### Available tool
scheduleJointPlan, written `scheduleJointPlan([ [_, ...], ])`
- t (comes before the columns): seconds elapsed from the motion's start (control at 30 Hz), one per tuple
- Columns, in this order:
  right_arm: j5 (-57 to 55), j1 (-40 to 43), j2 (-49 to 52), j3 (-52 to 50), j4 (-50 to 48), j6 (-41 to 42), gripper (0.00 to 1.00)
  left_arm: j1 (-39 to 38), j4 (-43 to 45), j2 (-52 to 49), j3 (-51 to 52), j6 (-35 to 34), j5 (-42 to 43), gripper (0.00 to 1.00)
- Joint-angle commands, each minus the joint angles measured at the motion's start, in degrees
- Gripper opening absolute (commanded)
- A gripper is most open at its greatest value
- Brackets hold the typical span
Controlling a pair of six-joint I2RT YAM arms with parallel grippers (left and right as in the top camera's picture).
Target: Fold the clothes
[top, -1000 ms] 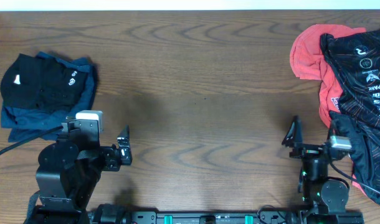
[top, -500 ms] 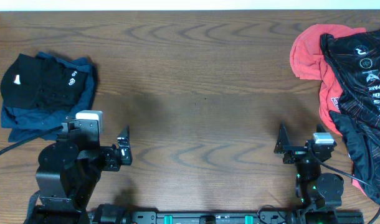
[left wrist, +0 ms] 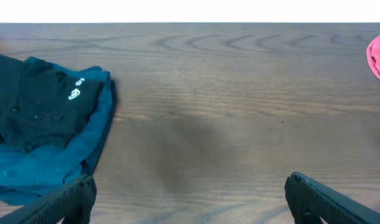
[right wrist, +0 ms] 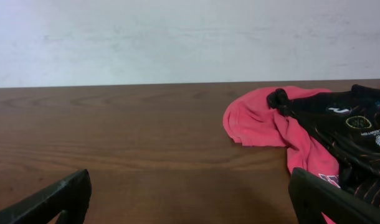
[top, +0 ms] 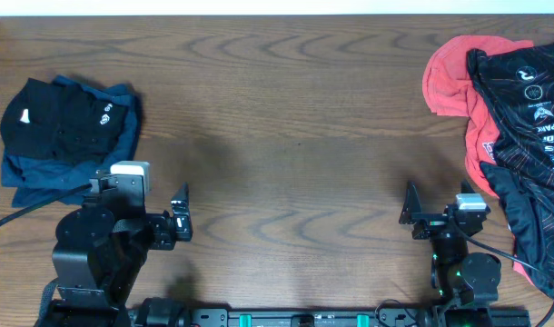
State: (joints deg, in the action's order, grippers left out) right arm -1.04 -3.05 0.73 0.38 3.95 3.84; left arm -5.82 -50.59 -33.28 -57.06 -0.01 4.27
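A folded stack of black and dark blue clothes (top: 64, 136) lies at the left of the table, also in the left wrist view (left wrist: 43, 134). A loose heap of red cloth (top: 454, 82) and a black printed jersey (top: 531, 127) lies at the right, also in the right wrist view (right wrist: 302, 127). My left gripper (top: 180, 216) is open and empty near the front edge, right of the stack (left wrist: 190, 202). My right gripper (top: 411, 211) is open and empty near the front edge, left of the heap (right wrist: 190, 199).
The brown wooden table (top: 286, 118) spans the view. A white wall (right wrist: 177, 37) stands behind its far edge. A black cable (top: 14, 221) runs off at the front left.
My right arm has drawn back toward the front edge and a little left, away from the heap. It has held still over the last half second. The left arm has not moved.
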Motion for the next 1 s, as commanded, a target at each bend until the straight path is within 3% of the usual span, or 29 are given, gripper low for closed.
scheduleJointPlan([
  [0.0, 0.4, 0.5, -0.3, -0.1, 0.3, -0.7, 0.99, 0.0, 0.1, 0.1, 0.1, 0.2, -0.5, 0.98],
  [0.47, 0.4, 0.5, -0.3, -0.1, 0.3, -0.7, 0.99, 2.3, -0.5, 4.1, 3.7, 0.4, -3.5, 0.98],
  [0.67, 0.4, 0.5, -0.3, -0.1, 0.3, -0.7, 0.99, 4.9, 2.5, 13.9, 17.0, 0.4, -3.9, 0.98],
  [0.97, 0.4, 0.5, -0.3, -0.1, 0.3, -0.7, 0.99, 5.3, 19.1, 30.2, 39.2, 0.6, -4.8, 0.98],
])
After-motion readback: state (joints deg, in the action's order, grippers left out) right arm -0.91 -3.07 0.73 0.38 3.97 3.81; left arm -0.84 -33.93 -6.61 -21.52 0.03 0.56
